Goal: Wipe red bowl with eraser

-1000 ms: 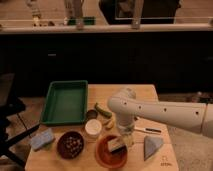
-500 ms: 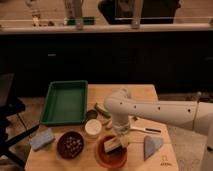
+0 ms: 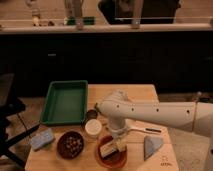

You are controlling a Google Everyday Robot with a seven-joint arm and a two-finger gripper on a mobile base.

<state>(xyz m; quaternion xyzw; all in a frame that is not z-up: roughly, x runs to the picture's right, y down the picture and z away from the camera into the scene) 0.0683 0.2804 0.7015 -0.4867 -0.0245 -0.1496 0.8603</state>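
One shallow round reddish-orange bowl sits at the wooden table's near edge, at 6 o'clock from my white arm. My gripper hangs inside it, holding the small cream-topped rectangular eraser; my fingers are clenched on it. A dark brown bowl lies at 9 o'clock, a grey-blue triangular cloth at 3 o'clock.

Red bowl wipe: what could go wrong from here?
1. The red bowl sits at the table's front edge; a hard push from the eraser in the gripper could slide it off.
2. The white cup and dark bowl stand close on the left; a wide stroke may bump them.
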